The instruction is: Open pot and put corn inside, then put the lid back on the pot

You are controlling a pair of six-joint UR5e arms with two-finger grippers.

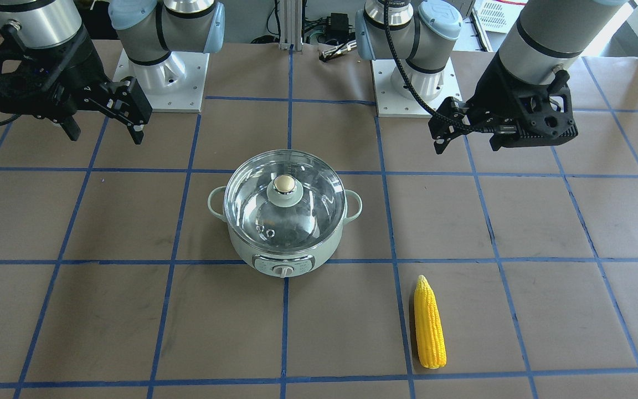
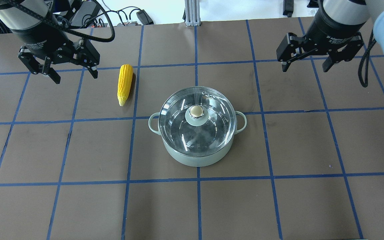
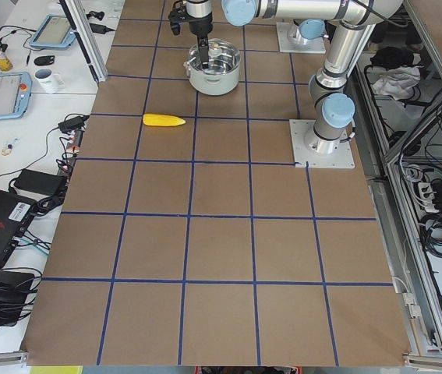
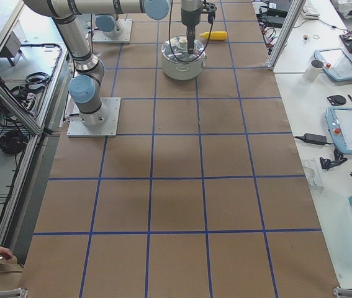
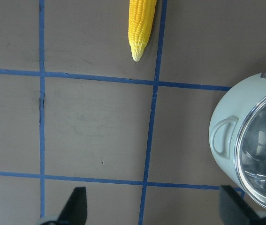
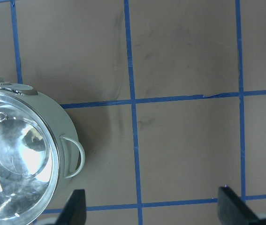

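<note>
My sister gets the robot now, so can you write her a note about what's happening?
Left gripper: jaws open, empty, above the table beside the corn.
Right gripper: jaws open, empty, on the pot's other side.
The corn lies on the table; the lid sits on the pot.
Done: nothing yet. Left: lift the lid, put the corn in, replace the lid.

Pot (image 2: 197, 159), mint-green, upright, mid-worktop, closed by lid (image 2: 178, 128): clear glass, gold knob. Corn (image 2: 124, 85), yellow, flat, nearer operators' edge, tip robotward.
</note>
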